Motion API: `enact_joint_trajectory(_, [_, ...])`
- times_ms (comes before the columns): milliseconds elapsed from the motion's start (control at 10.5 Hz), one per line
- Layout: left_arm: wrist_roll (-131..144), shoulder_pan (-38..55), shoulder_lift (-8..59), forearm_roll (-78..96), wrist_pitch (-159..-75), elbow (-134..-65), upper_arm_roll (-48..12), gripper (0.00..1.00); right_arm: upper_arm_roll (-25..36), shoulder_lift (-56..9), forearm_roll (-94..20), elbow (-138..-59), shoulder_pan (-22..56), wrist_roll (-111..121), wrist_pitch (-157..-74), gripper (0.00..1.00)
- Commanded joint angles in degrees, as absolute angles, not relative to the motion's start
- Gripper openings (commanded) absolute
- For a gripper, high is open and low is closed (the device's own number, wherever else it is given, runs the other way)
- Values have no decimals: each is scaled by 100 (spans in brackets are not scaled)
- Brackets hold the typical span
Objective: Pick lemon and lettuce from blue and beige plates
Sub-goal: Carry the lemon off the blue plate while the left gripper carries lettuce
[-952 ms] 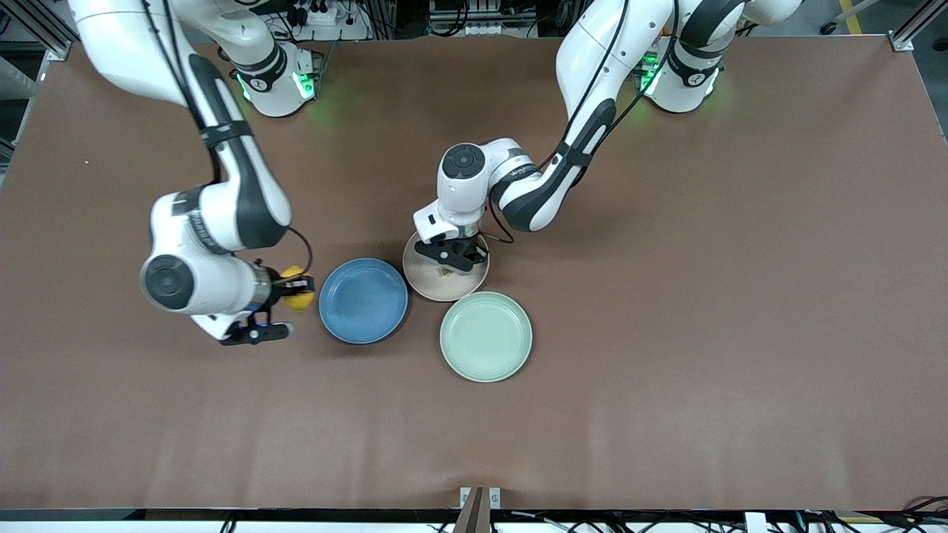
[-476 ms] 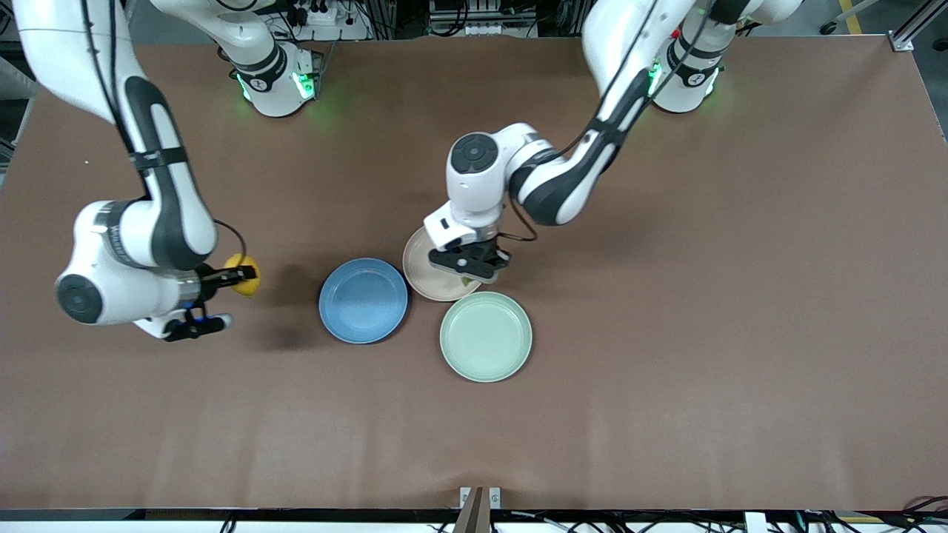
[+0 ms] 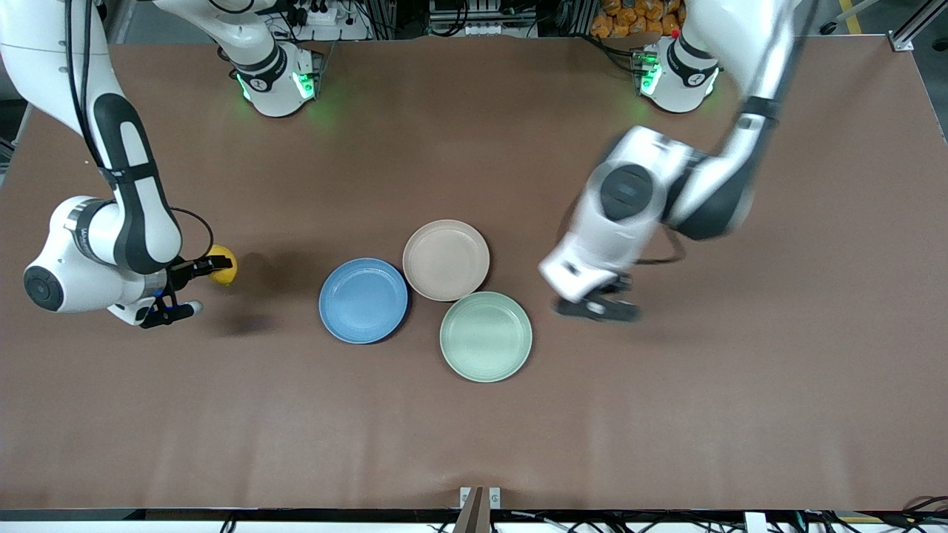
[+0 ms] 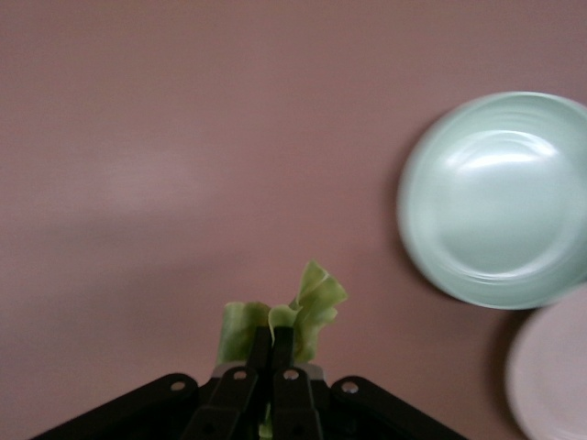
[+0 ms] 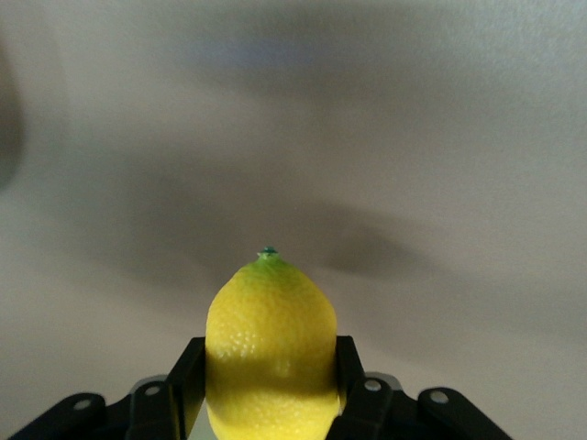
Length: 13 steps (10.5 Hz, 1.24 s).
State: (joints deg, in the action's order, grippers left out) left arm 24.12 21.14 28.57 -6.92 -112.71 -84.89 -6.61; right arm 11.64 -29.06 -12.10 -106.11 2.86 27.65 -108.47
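My right gripper (image 3: 209, 268) is shut on a yellow lemon (image 3: 223, 264), held over bare table toward the right arm's end, well clear of the blue plate (image 3: 363, 300). The lemon (image 5: 271, 348) fills the space between the fingers in the right wrist view. My left gripper (image 3: 601, 302) is shut on a green lettuce leaf (image 4: 292, 316), held over bare table toward the left arm's end, beside the green plate (image 3: 486, 335). The lettuce is hidden under the hand in the front view. The blue plate and the beige plate (image 3: 446, 260) hold nothing.
The three plates sit touching in a cluster at the table's middle. The green plate (image 4: 500, 197) and an edge of the beige plate (image 4: 555, 371) show in the left wrist view. Brown table surface (image 3: 740, 370) surrounds them.
My left gripper lifted the lettuce off the beige plate and swung toward the left arm's end. My right gripper carried the lemon farther from the blue plate, toward the right arm's end.
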Motion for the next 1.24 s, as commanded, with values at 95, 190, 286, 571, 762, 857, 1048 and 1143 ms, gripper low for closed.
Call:
enact_joint_trajectory(95, [2093, 1338, 2961, -571, -11180, -8736, -765, 0, 1265, -3014, -1327, -10679, 273, 2874, -11004, 0])
enact_joint_trajectory(190, [2013, 1153, 3066, -571, -11180, -8823, -747, 0, 1283, -3041, -1327, -10679, 272, 2874, -11030, 0])
enact_joint_trajectory(286, [1978, 951, 3207, -606, -11188, -8868, -738, 0, 1292, -3076, -1327, -10722, 272, 2874, -11091, 0])
enact_joint_trajectory(571, [1978, 598, 3515, -606, -11232, -8842, -738, 0, 1292, -3050, -1327, -10934, 264, 2874, -11382, 11])
enact_joint_trajectory(762, [1978, 545, 3595, -668, -11232, -8798, -729, 43, 1292, -3050, -1327, -10925, 264, 2857, -11347, 99])
enact_joint_trajectory(857, [1908, 475, 3551, -668, -11232, -8789, -721, 99, 1292, -3032, -1327, -10907, 264, 2848, -11303, 100])
enact_joint_trajectory(1048, [1679, 404, 3359, -633, -11232, -8658, -721, 100, 1309, -2997, -1318, -10401, 272, 2848, -10560, 100])
enact_joint_trajectory(1143, [1679, 404, 3149, -615, -11180, -8622, -721, 100, 1327, -2988, -1318, -10023, 290, 2848, -10155, 100])
